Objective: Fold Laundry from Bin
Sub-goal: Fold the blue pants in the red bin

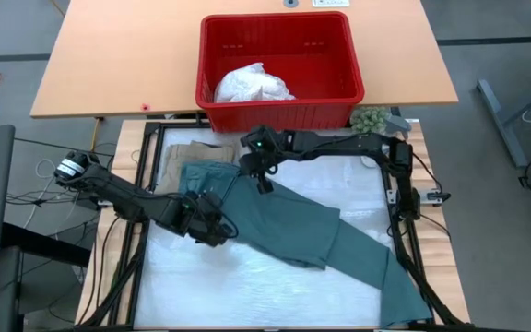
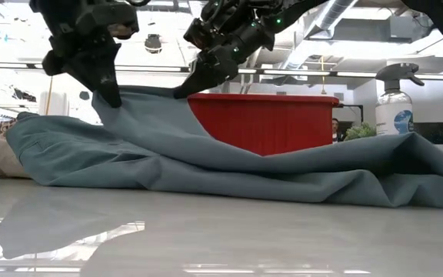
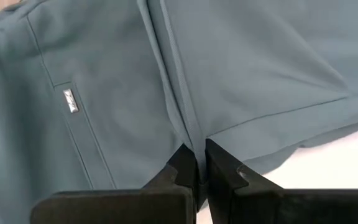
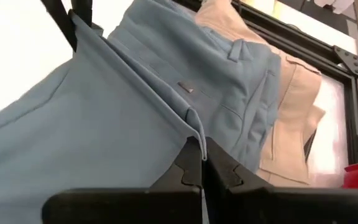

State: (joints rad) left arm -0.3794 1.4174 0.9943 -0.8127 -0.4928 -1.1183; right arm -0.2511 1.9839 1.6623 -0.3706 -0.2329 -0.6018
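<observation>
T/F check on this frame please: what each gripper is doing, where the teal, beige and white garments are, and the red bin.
1. Both grippers are shut on the teal garment. True: the left gripper and the right gripper each pinch a fold of it.
2. The bin is empty. False: the white garment lies inside it.
3. The teal garment lies flat on the table. False: the low view shows it lifted into a ridge at the two pinch points.
4. The beige garment is partly under the teal one. True.
5. The left gripper holds the beige garment. False: it holds teal cloth.
</observation>
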